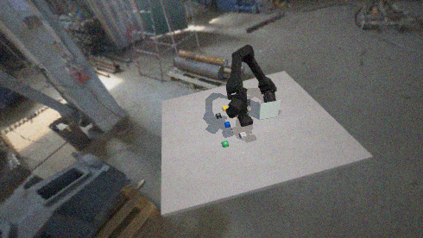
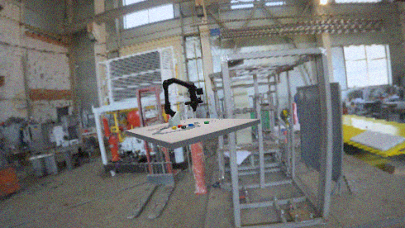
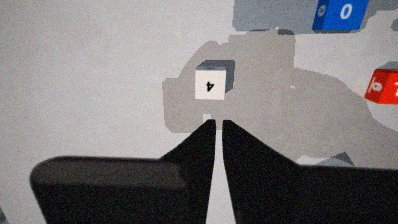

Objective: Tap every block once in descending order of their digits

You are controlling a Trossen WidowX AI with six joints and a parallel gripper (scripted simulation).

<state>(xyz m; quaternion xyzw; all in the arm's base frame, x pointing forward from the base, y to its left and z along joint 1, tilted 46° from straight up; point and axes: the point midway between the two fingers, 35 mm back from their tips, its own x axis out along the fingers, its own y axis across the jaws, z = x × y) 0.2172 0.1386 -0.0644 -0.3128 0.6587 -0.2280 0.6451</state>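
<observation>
My gripper [image 1: 246,123] [image 2: 194,109] [image 3: 218,127] is shut and empty, held above the table near the white block. The white block [image 1: 243,134] [image 3: 210,85] shows a 4 and lies just beyond the fingertips in the wrist view. The blue block [image 1: 227,124] [image 2: 191,125] [image 3: 345,12] shows a 0. The red block [image 2: 179,125] [image 3: 384,87] is cut by the right edge of the wrist view; its digit is not clear. The green block [image 1: 224,144], yellow block [image 1: 225,108] and black block [image 1: 218,115] are too small in the top view to read.
The arm stands at the back of the pale table [image 1: 302,142] [image 2: 223,126] beside a pale upright panel [image 1: 269,110]. The arm hides part of the tabletop in the top view. Its shadow falls around the white, blue and black blocks.
</observation>
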